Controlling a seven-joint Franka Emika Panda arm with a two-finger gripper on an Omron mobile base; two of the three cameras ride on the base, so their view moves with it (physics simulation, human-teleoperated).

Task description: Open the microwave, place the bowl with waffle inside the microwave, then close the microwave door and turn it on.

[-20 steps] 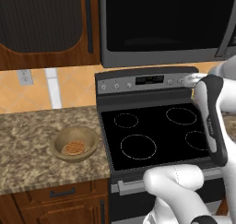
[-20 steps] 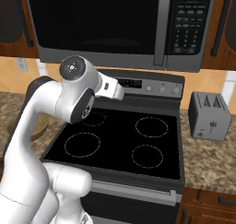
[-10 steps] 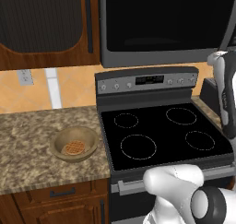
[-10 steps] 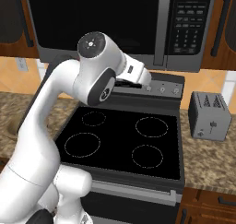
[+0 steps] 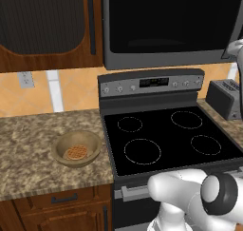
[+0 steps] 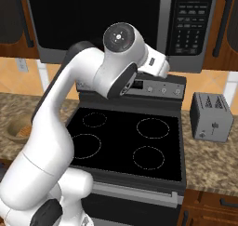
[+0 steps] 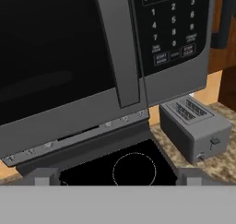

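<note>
Microwave (image 6: 116, 25): we see it mounted above the stove (image 5: 171, 137), a wide dark-grey box with its keypad (image 7: 173, 22) on the right-hand side.
Microwave door (image 7: 55, 57): we find it shut, flush with the front frame; its vertical handle bar (image 7: 120, 52) sits between the black window and the keypad.
Bowl (image 5: 76, 148): we locate it on the granite counter (image 5: 33, 154) to the left of the stove, upright and well apart from the microwave (in the right base view its rim peeks out behind the arm).
Waffle (image 5: 76, 152): we see it lying flat inside the bowl, on the bottom.
Arm (image 6: 83, 109): we see it raised from the base, its wrist up at the level of the microwave's lower edge, towards the keypad side.
Gripper (image 7: 117, 178): we read it as released, the fingers spread wide with nothing between them; the two tips stand far apart at the bottom of the hand view, facing the lower end of the handle bar and touching nothing.
Toaster (image 6: 211, 116): we see it on the counter to the right of the stove, below the keypad end of the microwave.
Stove panel (image 5: 152, 84): we note a row of knobs and a small display, directly under the microwave.
</note>
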